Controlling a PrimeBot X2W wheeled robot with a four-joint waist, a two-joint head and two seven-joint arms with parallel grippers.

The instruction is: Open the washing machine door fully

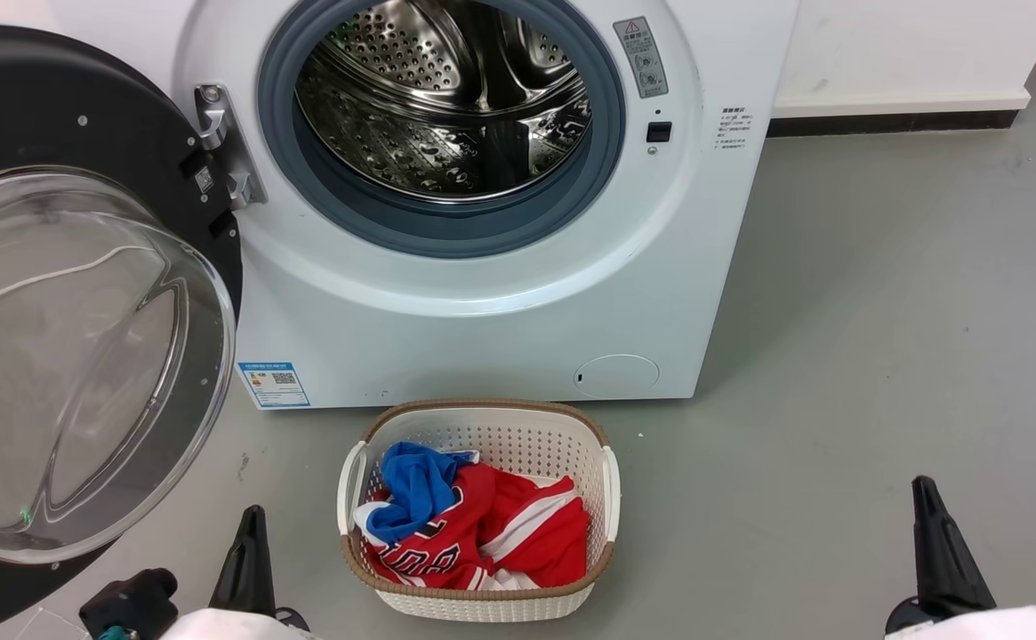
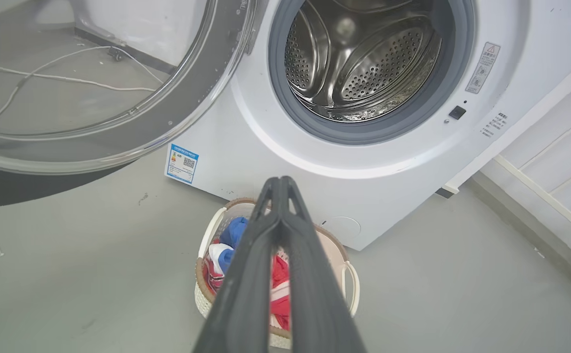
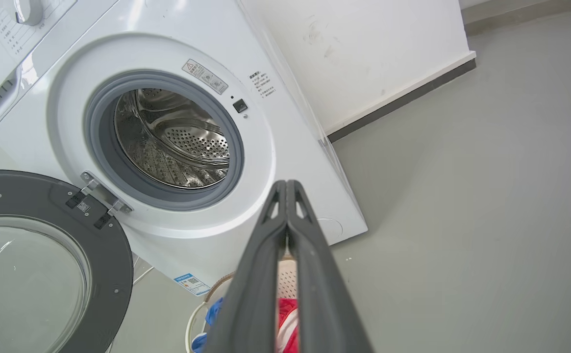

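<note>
The dark two-fingered left gripper point(image 2: 280, 185) and right gripper point(image 3: 286, 187), both pinched closed and empty, hang clear of the black-rimmed, glass-centred round washing machine door point(image 1: 73, 338), which stands wide open: apparently done.

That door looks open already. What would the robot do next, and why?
Probably just one gentle push: the left gripper, shut and nearest, could nudge the black rim of the door further back. The door already hangs wide on its hinge, leaving the drum uncovered, so little seems left.
</note>
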